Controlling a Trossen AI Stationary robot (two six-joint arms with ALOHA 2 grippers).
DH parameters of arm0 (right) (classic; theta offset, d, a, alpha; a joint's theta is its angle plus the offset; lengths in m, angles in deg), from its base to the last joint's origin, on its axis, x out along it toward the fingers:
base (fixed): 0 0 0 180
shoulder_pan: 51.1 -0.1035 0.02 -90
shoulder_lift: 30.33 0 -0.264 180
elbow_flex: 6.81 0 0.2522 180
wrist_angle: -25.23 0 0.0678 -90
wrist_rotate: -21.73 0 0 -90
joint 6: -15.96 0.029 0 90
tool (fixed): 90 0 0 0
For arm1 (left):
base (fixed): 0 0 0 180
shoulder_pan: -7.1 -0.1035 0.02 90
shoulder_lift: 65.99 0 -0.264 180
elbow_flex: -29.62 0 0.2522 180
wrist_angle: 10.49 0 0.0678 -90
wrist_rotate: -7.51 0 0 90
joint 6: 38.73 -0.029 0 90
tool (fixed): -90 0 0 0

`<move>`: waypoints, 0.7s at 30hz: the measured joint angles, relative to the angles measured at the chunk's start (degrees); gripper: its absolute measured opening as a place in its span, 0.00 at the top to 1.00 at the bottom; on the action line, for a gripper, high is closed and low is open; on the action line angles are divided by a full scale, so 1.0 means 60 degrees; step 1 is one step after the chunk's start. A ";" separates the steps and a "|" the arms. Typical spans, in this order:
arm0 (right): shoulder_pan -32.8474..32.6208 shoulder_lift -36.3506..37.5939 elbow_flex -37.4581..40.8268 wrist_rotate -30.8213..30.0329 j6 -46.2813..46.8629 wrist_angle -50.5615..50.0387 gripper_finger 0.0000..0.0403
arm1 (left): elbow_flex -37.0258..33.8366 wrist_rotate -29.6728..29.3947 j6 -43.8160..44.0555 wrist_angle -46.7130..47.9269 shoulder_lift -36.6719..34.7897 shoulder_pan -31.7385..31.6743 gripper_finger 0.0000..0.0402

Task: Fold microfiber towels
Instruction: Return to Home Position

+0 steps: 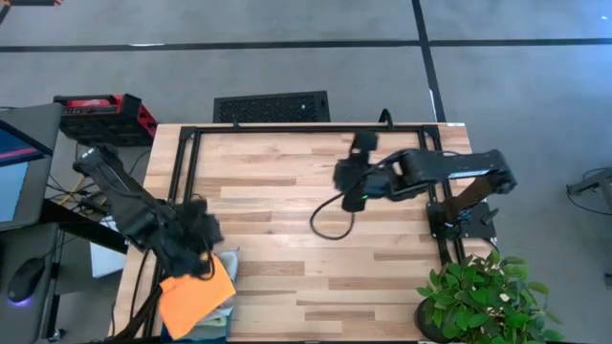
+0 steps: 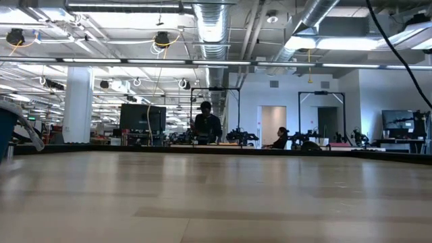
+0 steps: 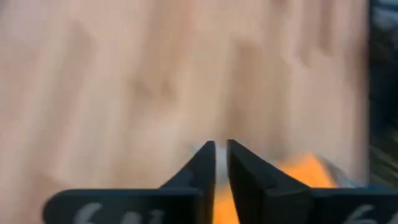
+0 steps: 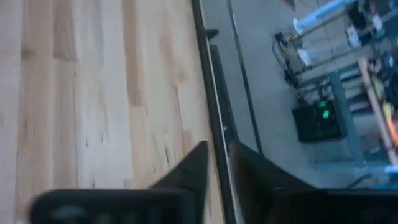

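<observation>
At the near left corner of the table (image 1: 287,191), the orange towel (image 1: 194,294) lies folded in the blue bin (image 2: 4,135). Over its far edge hangs the left hand (image 3: 221,144), clenched on nothing. Farther back, above the table's middle, the right hand (image 4: 219,148) hovers, partly open and empty.

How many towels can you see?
1 for sure: the orange towel, lying on top in the bin at the left edge of the table, by the left end effector. A pale edge beneath it may be more towels, mostly hidden.
</observation>
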 joint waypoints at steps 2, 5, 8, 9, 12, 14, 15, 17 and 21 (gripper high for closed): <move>0.0025 0.0397 0.0019 0.0026 0.0584 -0.0505 0.87 | 0.0152 -0.1522 -0.1094 0.0232 -0.0305 -0.0120 0.97; 0.0029 0.1092 0.0012 0.0187 0.1195 -0.0703 0.97 | 0.0149 -0.2852 -0.2632 0.0152 -0.0902 -0.0363 0.99; -0.0054 0.1869 0.0264 0.0780 0.1303 -0.0614 0.94 | -0.0071 -0.3217 -0.3452 0.0059 -0.1657 -0.0656 1.00; -0.0072 0.2138 0.0457 0.1019 0.1355 -0.0639 0.93 | -0.0198 -0.3292 -0.3601 -0.0067 -0.1949 -0.0753 1.00; -0.0227 0.3131 0.1662 0.1481 0.1616 -0.0050 0.92 | -0.0803 -0.3288 -0.4556 -0.1143 -0.2936 -0.0997 1.00; -0.0352 0.4001 0.2842 0.1720 0.1629 0.0807 0.95 | -0.1500 -0.3095 -0.5499 -0.2316 -0.3721 -0.1117 1.00; -0.0435 0.4458 0.3498 0.1859 0.1631 0.1447 0.96 | -0.1892 -0.2859 -0.5936 -0.2969 -0.4117 -0.1186 1.00; -0.0623 0.5342 0.4725 0.2340 0.1591 0.2743 0.98 | -0.2737 -0.2210 -0.6713 -0.4348 -0.4894 -0.1347 1.00; -0.1051 0.6736 0.6916 0.3407 0.0815 0.5508 0.96 | -0.4239 -0.1269 -0.8076 -0.6461 -0.6261 -0.1694 1.00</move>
